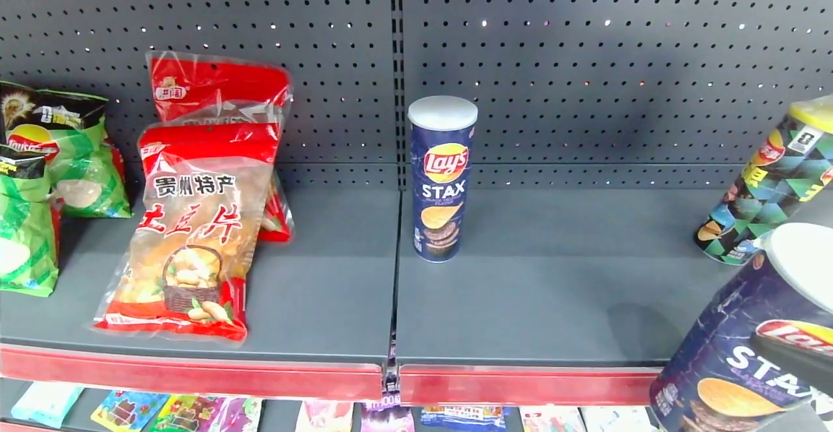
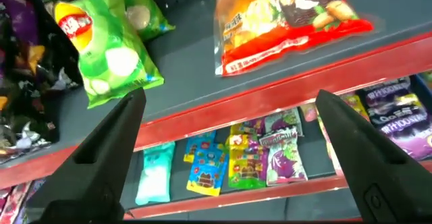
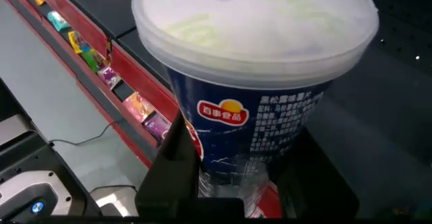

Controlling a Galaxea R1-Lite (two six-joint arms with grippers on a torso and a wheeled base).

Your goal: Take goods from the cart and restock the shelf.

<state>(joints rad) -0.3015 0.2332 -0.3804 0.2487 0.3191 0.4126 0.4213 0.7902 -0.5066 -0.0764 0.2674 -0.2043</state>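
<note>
A dark blue chips can [image 1: 735, 354] with a white lid hangs tilted at the head view's lower right, in front of the shelf's red front rail [image 1: 520, 383]. My right gripper [image 3: 246, 183] is shut on this can [image 3: 256, 109] high on its body; one black finger [image 1: 792, 356] crosses its label. A second blue can [image 1: 442, 178] stands upright mid-shelf near the pegboard. My left gripper [image 2: 229, 156] is open and holds nothing, hovering before the rail [image 2: 270, 92] below a green chips bag [image 2: 108, 45] and a red bag [image 2: 290, 18].
Two red potato-chip bags [image 1: 195, 224] lean at shelf left, with green bags [image 1: 39, 178] beyond them. A multicoloured can [image 1: 768, 185] stands tilted at the right edge. Bare grey shelf [image 1: 573, 276] lies between the two cans. Small packets [image 2: 250, 153] fill the shelf below.
</note>
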